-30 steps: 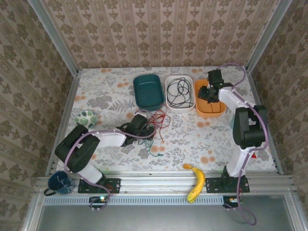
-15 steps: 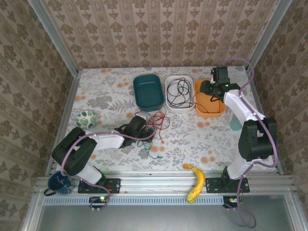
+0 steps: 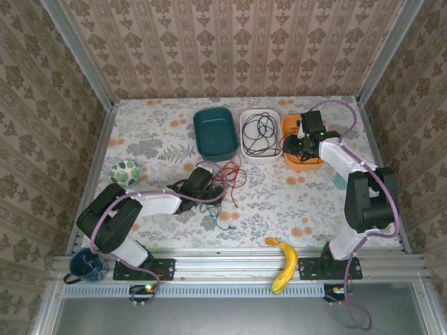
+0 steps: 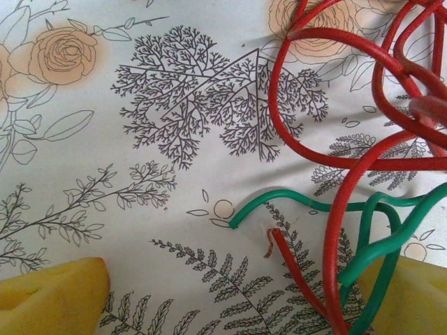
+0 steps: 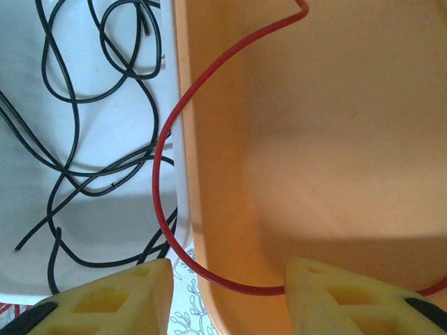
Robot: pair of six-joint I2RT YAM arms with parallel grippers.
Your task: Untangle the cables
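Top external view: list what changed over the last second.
The right gripper slid nearer and leftward over the orange bin, toward the rim beside the white bin. Nothing was visibly grabbed or released. The left gripper, the red cable, green cable and black cable stayed put.

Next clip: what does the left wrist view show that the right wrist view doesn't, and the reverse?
Left wrist: a green cable tangled with red cable loops on the flowered table. Right wrist: the black cable lying in the white tray, beside the orange tray, with a red strand crossing that tray's rim. Both: red cable, and an open gripper at the bottom edge, left gripper and right gripper respectively.
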